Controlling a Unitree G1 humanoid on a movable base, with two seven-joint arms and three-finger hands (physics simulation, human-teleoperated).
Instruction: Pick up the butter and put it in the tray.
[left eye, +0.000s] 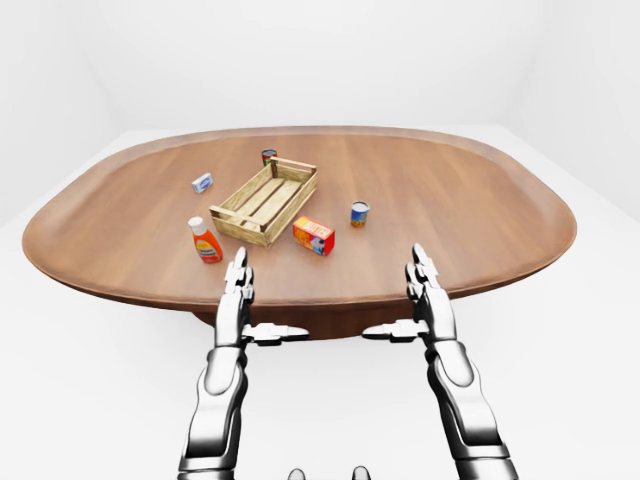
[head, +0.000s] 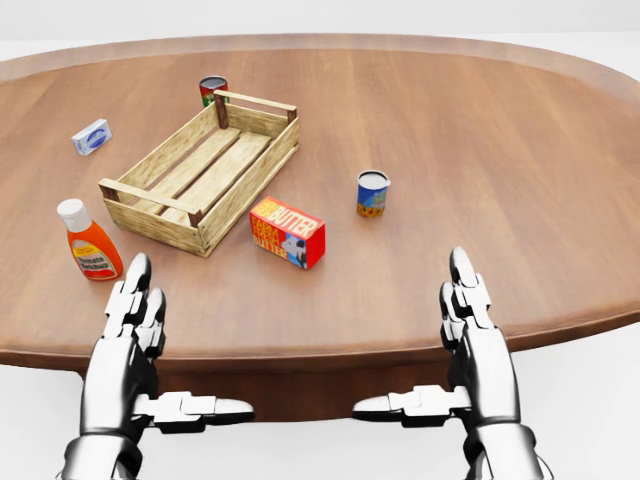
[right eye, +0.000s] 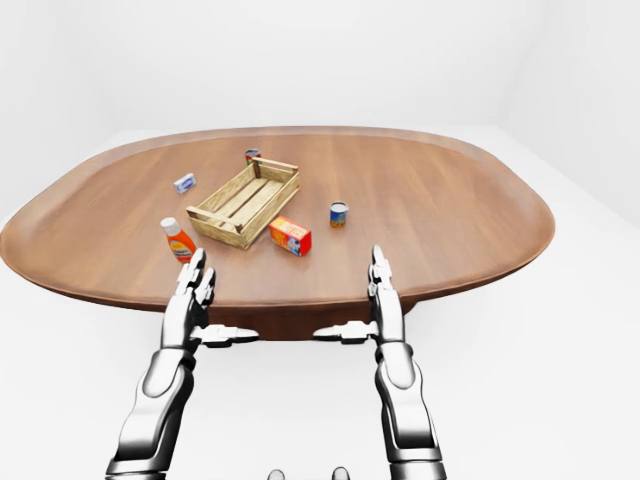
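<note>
- Butter (head: 287, 232) is the red and orange box lying on the brown surface (head: 480, 130), just beside the lower right corner of the wooden tray (head: 160, 218) in the head view, apart from it by a narrow gap.
- Left robot hand (head: 135, 310) and right robot hand (head: 470, 305) both hover at the near edge of the surface, fingers straight and close together, thumbs pointing inward, holding nothing.
- Reaching comes first, I judge: the right robot hand has the clearer path, since the box sits between the two hands but nearer the middle.
- A grip across the box's narrow sides should hold best; approach from above so the tray's wall is not knocked.
- Keep clear of the small tin can (head: 372, 192) to the box's right and the orange sauce bottle (head: 89, 241) near the left robot hand.
- Lift high enough to clear the tray's slatted rim, then set down on its floor.
- Hard to read: the label of the small white packet (head: 92, 136) at upper left, and the dark can (head: 213, 90) partly hidden behind the tray's far corner.
- Forearms are cut off at the bottom edge.
</note>
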